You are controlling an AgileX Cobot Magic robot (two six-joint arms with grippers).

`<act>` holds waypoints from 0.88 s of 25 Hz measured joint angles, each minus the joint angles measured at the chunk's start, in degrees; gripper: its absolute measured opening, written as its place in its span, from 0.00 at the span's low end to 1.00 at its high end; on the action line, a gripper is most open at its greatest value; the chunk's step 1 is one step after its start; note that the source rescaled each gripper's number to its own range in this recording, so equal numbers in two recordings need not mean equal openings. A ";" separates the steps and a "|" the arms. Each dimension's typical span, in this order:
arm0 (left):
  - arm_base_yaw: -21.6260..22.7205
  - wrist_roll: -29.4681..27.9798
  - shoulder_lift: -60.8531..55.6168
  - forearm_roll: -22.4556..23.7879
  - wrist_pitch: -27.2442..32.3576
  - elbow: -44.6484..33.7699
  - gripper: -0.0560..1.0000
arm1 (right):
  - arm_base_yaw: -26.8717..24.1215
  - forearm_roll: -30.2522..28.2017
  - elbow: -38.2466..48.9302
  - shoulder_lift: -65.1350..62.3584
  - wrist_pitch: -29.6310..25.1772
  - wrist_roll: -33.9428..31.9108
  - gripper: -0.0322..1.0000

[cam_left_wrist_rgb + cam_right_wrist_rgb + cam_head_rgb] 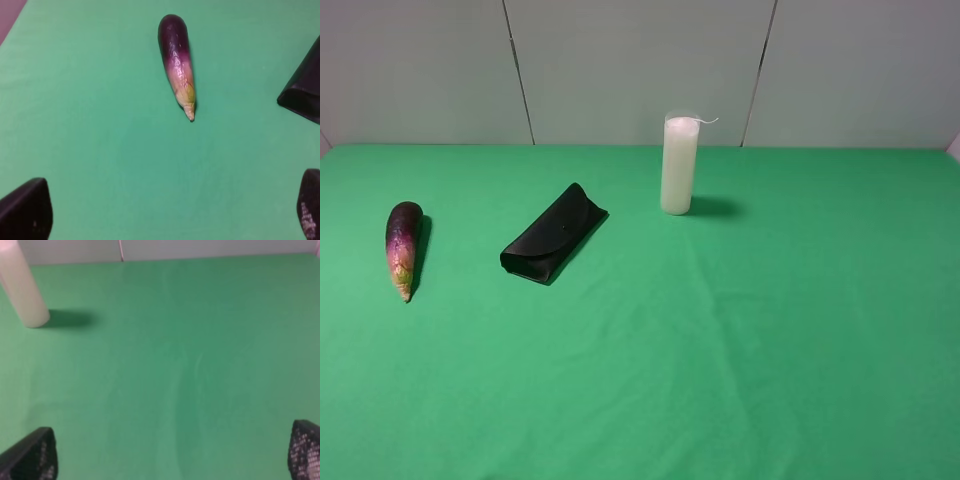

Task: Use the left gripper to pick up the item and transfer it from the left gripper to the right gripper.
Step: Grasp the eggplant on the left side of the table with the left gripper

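Eggplant (403, 248) lies flat near the surface's left edge, tip toward the front, nothing touching it. Left gripper (167, 215) hangs short of the tip, fingers wide apart, only the tips in frame. Right gripper (167, 455) is likewise spread over bare cloth. Glasses case (553, 235) sits right of the eggplant with a clear gap, clipped in the left wrist view. Candle (679, 165) stands upright further back, top cut off in the right wrist view. Green cloth surface (720, 350), grey panelled wall (620, 60).

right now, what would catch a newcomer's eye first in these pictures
The tall white candle standing upright toward the back of the green table stands out most. Left of it lies a black glasses case, and farthest left a purple eggplant, its pale tip pointing toward the front.
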State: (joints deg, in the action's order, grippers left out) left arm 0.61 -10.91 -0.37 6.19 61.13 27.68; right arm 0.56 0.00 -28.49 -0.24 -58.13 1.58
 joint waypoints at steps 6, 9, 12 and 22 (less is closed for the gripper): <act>0.00 0.00 0.27 0.00 1.13 1.05 0.98 | 0.00 0.00 0.00 0.00 0.00 0.00 1.00; 0.00 0.00 3.56 0.00 2.38 3.71 0.98 | 0.00 0.00 0.00 0.00 0.00 0.00 1.00; 0.00 0.00 8.60 0.00 2.53 6.27 0.98 | 0.00 0.00 0.00 0.00 0.00 0.00 1.00; 0.00 0.00 28.22 0.06 0.62 10.34 0.98 | 0.00 0.00 0.00 0.00 0.00 0.00 1.00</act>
State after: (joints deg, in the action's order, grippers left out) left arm 0.61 -10.91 27.85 6.25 61.75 38.02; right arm 0.56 0.00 -28.49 -0.24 -58.13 1.58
